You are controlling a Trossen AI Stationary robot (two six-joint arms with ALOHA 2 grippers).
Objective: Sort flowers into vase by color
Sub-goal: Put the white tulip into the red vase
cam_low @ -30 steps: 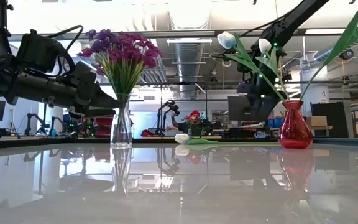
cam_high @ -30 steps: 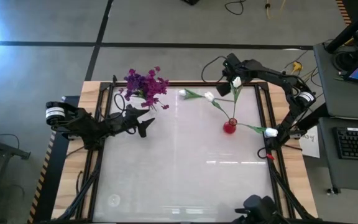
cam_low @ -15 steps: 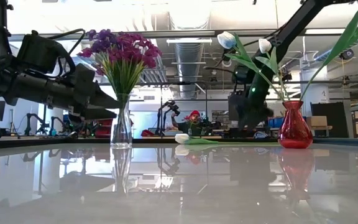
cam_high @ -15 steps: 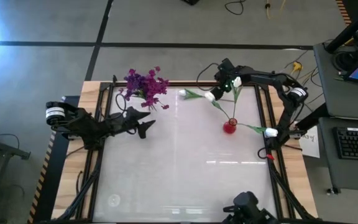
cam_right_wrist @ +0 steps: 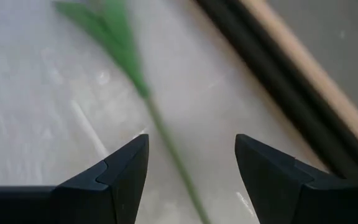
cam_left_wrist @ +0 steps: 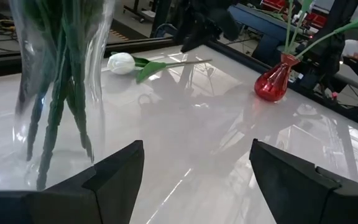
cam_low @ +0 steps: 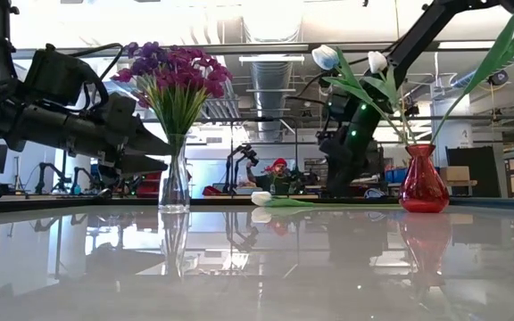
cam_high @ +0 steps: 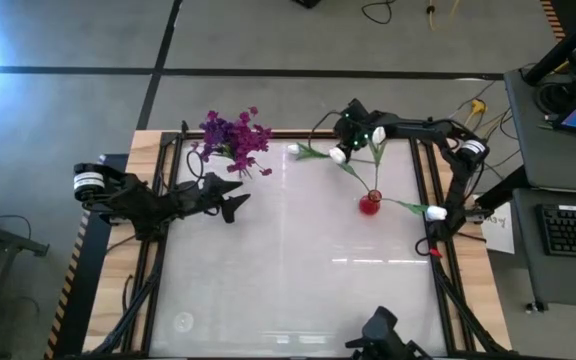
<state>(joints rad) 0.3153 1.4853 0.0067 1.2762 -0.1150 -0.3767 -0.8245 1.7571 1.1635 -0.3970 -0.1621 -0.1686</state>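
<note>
A clear vase [cam_high: 211,168] at the far left holds the purple flowers [cam_high: 234,138]. The red vase [cam_high: 370,205] at the far right holds white tulips [cam_low: 326,57] on long stems. One white tulip [cam_high: 294,150] lies flat on the table near the far edge, between the two vases. My right gripper [cam_high: 344,140] hangs open over that tulip's stem [cam_right_wrist: 166,149], pointing slantwise down, a finger on either side of it and not touching. My left gripper [cam_high: 230,203] waits open just near of the clear vase [cam_left_wrist: 61,81].
A black frame rail [cam_right_wrist: 272,81] and a wooden border run along the far edge, close to the lying tulip. A tulip [cam_high: 436,212] leans from the red vase out over the table's right edge. The table's near half [cam_high: 298,290] is bare glossy white.
My right gripper has gone toward the table's left edge and down, from beside the red vase's tulips to above the lying tulip's stem, tipping more steeply downward. The flowers and vases have stayed in place.
</note>
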